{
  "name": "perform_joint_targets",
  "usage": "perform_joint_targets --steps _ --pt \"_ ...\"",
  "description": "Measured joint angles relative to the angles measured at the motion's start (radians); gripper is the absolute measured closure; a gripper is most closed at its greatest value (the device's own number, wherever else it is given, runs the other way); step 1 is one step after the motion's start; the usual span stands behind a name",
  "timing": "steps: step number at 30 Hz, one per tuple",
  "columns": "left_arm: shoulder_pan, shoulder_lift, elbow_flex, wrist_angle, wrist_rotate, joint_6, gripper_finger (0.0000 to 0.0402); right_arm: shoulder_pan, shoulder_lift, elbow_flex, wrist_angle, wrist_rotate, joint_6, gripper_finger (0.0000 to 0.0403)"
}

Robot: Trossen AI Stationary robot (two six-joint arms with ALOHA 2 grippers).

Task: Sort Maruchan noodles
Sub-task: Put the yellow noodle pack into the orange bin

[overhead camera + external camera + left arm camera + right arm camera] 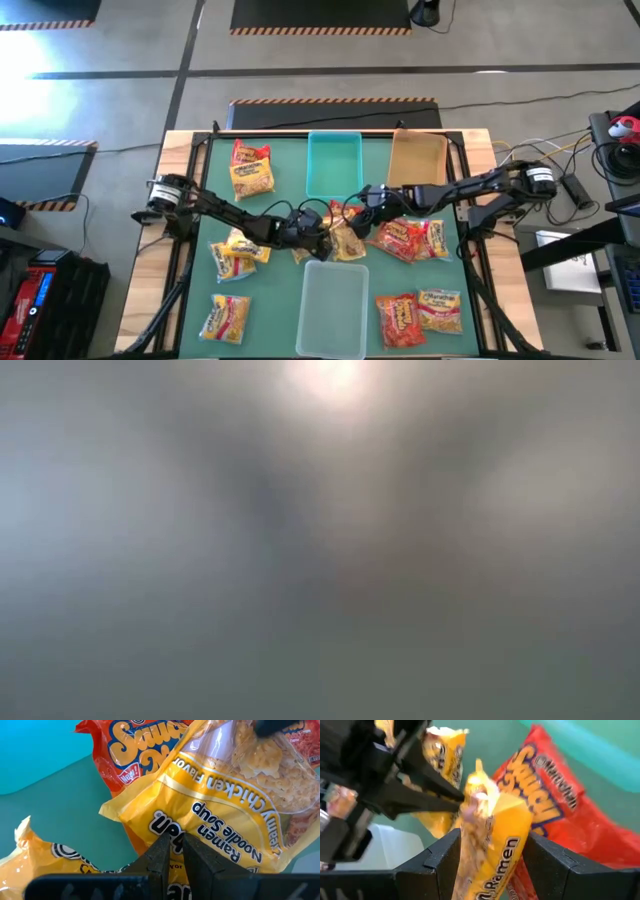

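Note:
Several Maruchan packets lie on the green mat: yellow ones on the left, red and yellow ones on the right. My left gripper is shut on a yellow creamy-chicken packet at the table's middle. My right gripper is open, with one finger on either side of the same packet. A red packet lies just behind. The low view shows only blur. My left gripper pinches the yellow packet between its two fingers at one end, close to the printed edge. In the right wrist view its fingers come at that end level. The packet stands edge-on, and its far part reaches between my right gripper's fingers. My right gripper's fingers flank the packet's body, and I cannot tell whether they touch it.
A teal bin and a tan bin stand at the far edge. A clear bin stands at the near edge, just below both grippers. Packets crowd the mat on either side of the clear bin.

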Motion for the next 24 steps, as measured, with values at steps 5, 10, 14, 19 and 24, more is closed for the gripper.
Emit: perform_joint_targets --steps 5,10,14,19,24 --pt "0.002 0.000 0.000 -0.004 0.000 0.000 0.0366 0.024 0.099 0.005 0.076 -0.017 0.035 0.0211" --pt "0.002 0.000 0.000 -0.008 0.000 0.000 0.0366 0.028 0.158 0.043 0.084 -0.050 0.036 0.0212" --pt "0.002 0.000 0.000 -0.011 0.000 0.000 0.0366 0.028 0.173 0.062 0.081 -0.066 0.026 0.0227" --pt "0.001 -0.003 0.000 -0.009 0.022 -0.001 0.0366 0.027 0.163 0.067 0.075 -0.081 0.027 0.0264" --pt "0.002 -0.016 0.004 -0.008 0.072 -0.030 0.0366 0.027 0.141 0.065 0.056 -0.118 0.007 0.0280"
